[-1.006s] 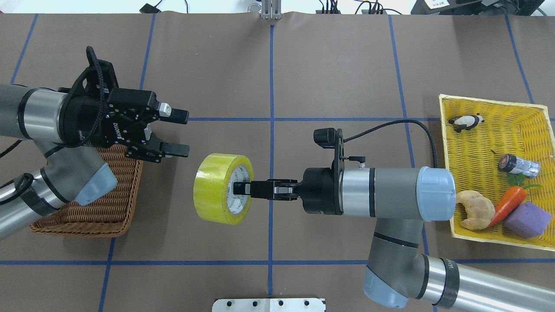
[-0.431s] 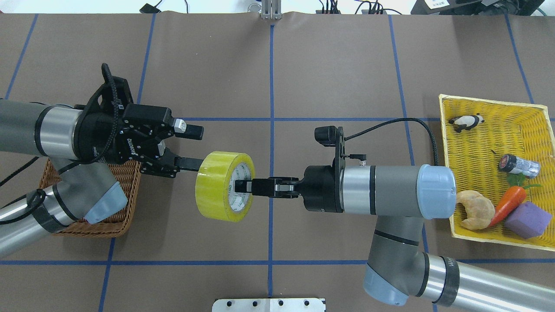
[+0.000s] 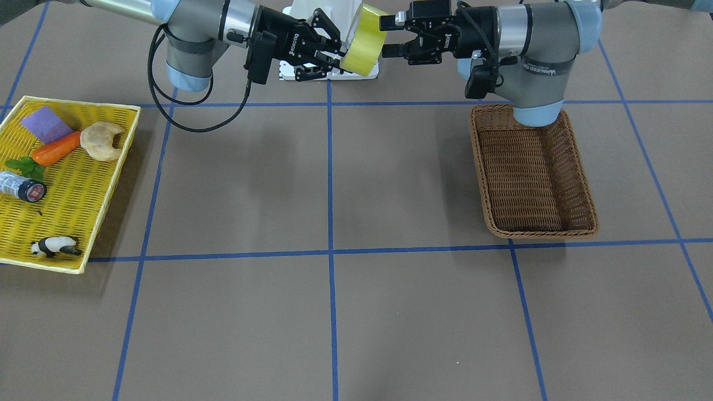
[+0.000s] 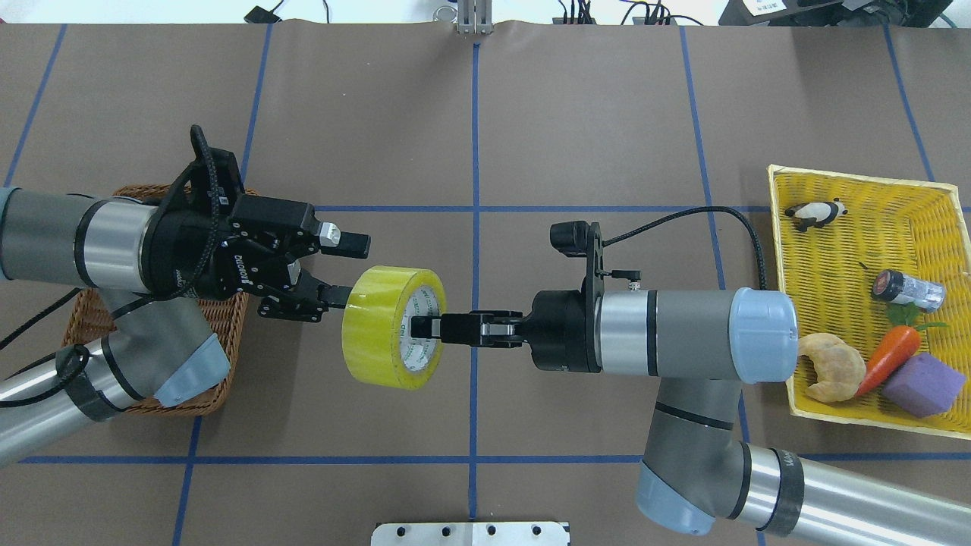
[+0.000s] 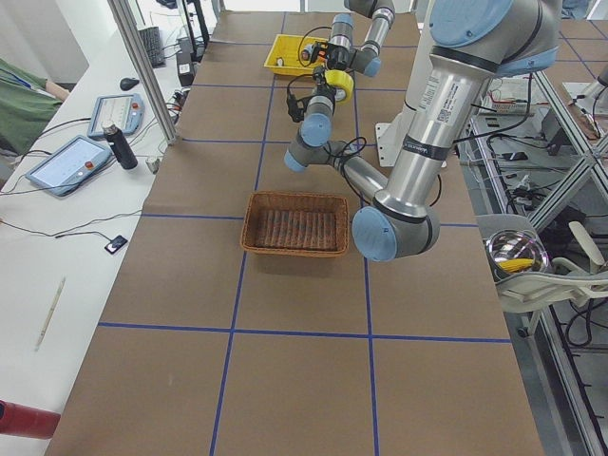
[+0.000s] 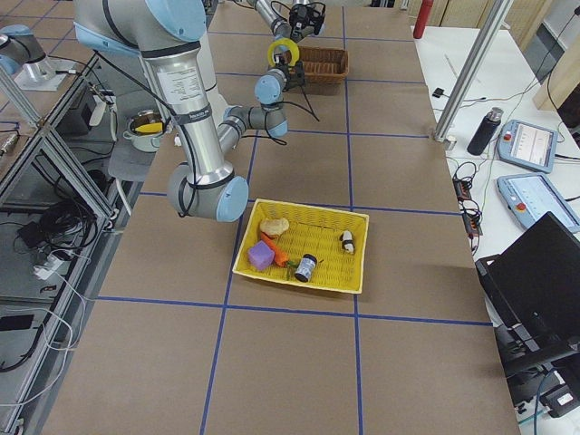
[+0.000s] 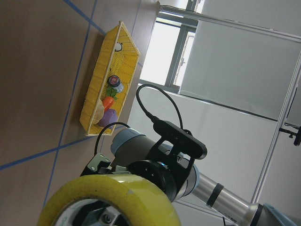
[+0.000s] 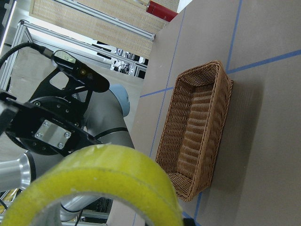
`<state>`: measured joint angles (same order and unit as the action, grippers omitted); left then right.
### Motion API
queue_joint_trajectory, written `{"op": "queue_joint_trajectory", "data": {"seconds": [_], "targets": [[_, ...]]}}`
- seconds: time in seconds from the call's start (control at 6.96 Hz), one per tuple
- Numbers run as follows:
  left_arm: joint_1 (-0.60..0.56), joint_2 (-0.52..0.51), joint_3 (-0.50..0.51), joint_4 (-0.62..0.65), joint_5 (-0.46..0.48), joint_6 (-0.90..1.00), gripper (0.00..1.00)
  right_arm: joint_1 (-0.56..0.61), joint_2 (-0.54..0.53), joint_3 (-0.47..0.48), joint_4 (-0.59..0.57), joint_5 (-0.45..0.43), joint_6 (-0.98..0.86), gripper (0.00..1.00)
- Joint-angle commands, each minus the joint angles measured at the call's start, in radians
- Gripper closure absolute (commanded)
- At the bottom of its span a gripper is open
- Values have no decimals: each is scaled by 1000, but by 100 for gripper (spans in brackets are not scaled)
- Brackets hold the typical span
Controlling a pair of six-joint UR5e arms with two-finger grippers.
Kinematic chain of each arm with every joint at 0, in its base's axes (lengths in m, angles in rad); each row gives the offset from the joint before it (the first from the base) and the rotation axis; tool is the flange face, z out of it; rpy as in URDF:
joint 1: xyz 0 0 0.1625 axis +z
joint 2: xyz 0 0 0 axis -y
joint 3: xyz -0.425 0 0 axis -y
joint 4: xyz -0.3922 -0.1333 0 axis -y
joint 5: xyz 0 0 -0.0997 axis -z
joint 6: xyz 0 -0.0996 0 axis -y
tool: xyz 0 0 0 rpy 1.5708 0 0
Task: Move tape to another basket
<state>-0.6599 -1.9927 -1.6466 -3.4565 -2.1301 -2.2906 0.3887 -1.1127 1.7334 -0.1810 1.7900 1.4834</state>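
**Tape [image 4: 375, 326] hangs in the air as the left gripper [image 4: 350, 269] arrives**

Over the brown table [image 4: 576, 114], the left arm [image 4: 114, 243] has travelled to the right. It still hangs partly above the wicker basket [image 3: 529, 184]; now it reaches the tape. The right arm [image 4: 683, 335] has stayed almost without motion, stretched to the left along the table. The yellow mesh tray [image 4: 834, 288] at the far right, with its carrot [image 4: 887, 356] and croissant [image 4: 831, 368], looks the same as before. The wicker basket at the left has no tape in it, and less of it shows now, because the arm covers it more.

The tape is not in any basket. It hangs above the table just left of the centre line, standing on edge between the two grippers. The right gripper [image 4: 419, 327] reaches into the core, and its jaws are pressed on the wall of the roll. The left gripper has its jaws spread. One fingertip is at the outer yellow face and the other is beside the far rim of the roll, so it does not clamp the roll yet.

I judge that a hand-over is about to happen. The left jaws must close on the roll before the right ones let go. If the release comes too early, the tape can fall on the table. After that, only the short carry to the wicker basket is left.
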Motion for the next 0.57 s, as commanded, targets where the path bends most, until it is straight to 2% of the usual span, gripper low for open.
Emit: {"op": "queue_joint_trajectory", "data": {"seconds": [0.0,0.43], "targets": [[40,0,-2,2,34,0,18,-1,1,0,0,0,-2,100],[60,2,-12,5,38,3,30,1,-1,-2,0,0,-2,100]]}}
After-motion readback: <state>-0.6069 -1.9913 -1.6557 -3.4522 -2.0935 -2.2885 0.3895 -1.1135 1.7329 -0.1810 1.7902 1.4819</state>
